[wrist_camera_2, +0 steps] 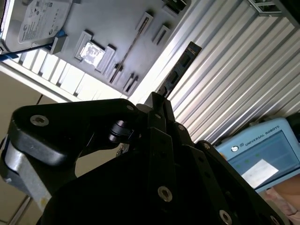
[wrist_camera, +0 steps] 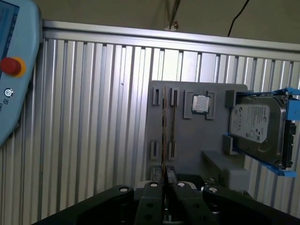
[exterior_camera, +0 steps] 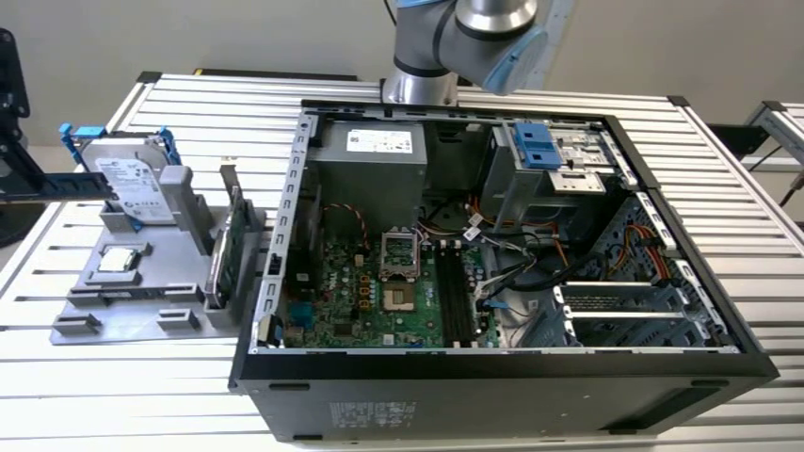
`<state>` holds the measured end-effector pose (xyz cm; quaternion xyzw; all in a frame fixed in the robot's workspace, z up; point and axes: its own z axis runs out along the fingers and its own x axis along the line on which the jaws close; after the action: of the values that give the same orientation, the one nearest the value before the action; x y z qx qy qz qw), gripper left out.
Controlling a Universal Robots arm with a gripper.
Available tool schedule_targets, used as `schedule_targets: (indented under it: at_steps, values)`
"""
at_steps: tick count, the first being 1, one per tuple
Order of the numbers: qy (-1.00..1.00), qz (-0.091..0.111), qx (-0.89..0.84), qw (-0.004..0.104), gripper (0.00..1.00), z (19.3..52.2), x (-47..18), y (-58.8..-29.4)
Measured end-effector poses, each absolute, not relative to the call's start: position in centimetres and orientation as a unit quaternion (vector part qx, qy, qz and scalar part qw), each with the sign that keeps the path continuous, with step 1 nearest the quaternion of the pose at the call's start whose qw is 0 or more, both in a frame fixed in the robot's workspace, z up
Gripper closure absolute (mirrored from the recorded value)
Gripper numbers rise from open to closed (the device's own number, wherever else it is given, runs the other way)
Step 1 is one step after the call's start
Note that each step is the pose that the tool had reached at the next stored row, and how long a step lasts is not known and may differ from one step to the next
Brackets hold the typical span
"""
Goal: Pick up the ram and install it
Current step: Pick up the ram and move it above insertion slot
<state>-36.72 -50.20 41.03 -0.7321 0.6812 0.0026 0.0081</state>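
In the second wrist view the ram, a long dark stick with black chips, juts out from between the black fingers of my gripper, which is shut on its near end. It hangs high above the ribbed metal table, apart from the grey parts tray. The first wrist view has my gripper closed over the tray far below. In the exterior view the open computer case lies on the table, and the motherboard's long black memory slots show inside it.
On the tray stand a hard drive in a blue frame, a processor chip and a green expansion card on edge. A teach pendant lies at the table's side. The arm rises behind the case.
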Motion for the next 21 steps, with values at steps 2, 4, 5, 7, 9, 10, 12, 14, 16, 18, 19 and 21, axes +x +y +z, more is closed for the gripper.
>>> schedule_targets:
  at_steps: [2, 4, 5, 7, 9, 10, 12, 14, 16, 18, 19, 21]
  values:
    - [0.681, 0.003, -0.732, 0.008, 1.00, 41.0, -36.6, -50.2]
    - [0.681, 0.003, -0.732, 0.008, 1.00, 41.0, -36.5, -50.2]
    - [0.681, 0.003, -0.732, 0.008, 1.00, 41.0, -36.4, -50.2]
    - [0.681, 0.003, -0.732, 0.008, 1.00, 41.0, -36.3, -50.2]
    - [0.681, 0.003, -0.732, 0.008, 1.00, 41.0, -36.1, -50.2]
    - [0.681, 0.003, -0.732, 0.008, 1.00, 41.0, -36.1, -50.2]
    - [0.681, 0.003, -0.732, 0.008, 1.00, 41.0, -35.9, -50.2]
    - [0.681, 0.003, -0.732, 0.008, 1.00, 41.0, -35.8, -50.2]
    - [0.681, 0.003, -0.732, 0.008, 1.00, 41.0, -35.6, -50.2]
    - [0.681, 0.003, -0.732, 0.008, 1.00, 41.0, -35.4, -50.2]
    - [0.681, 0.003, -0.732, 0.008, 1.00, 41.0, -35.3, -50.2]
    - [0.681, 0.003, -0.732, 0.008, 1.00, 41.0, -35.1, -50.2]
